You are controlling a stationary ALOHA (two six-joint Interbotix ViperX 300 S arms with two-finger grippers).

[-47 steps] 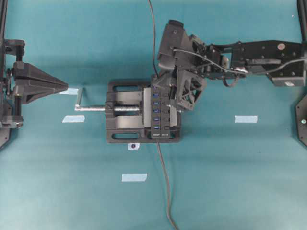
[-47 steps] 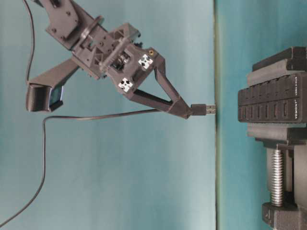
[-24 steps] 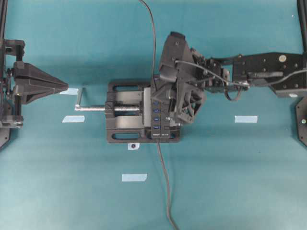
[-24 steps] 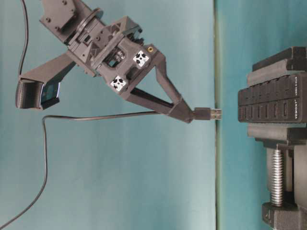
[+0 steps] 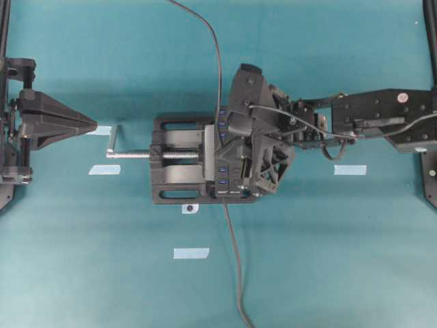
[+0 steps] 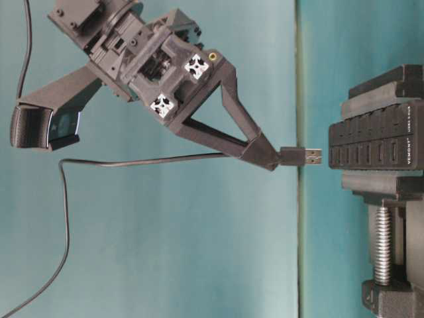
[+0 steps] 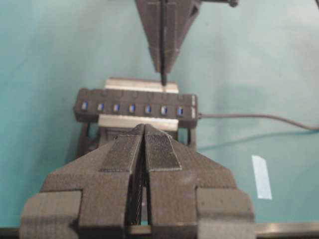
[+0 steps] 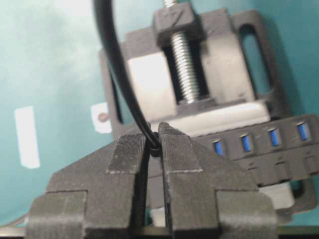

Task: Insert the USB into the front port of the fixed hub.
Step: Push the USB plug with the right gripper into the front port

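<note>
My right gripper (image 6: 268, 158) is shut on the USB (image 6: 301, 157), a small black plug with a silver tip that points down at the fixed hub (image 6: 374, 146) with only a small gap between them. In the left wrist view the plug tip (image 7: 163, 78) hangs about over the second blue port from the cable end of the hub (image 7: 137, 105). In the overhead view the right gripper (image 5: 244, 164) covers the middle of the hub (image 5: 222, 183) and hides the plug. The right wrist view shows the thin black cable (image 8: 117, 64) running out from between the pads. My left gripper (image 5: 89, 124) is shut and empty at the far left.
The hub is clamped in a black vise (image 5: 177, 169) with a silver screw (image 5: 130, 154). The hub's grey cable (image 5: 235, 260) runs toward the front edge. The thin black cable (image 5: 217, 61) trails to the back. Tape marks (image 5: 349, 169) lie on the teal mat.
My right gripper has shifted the USB along the hub toward the front. The left arm has not moved.
</note>
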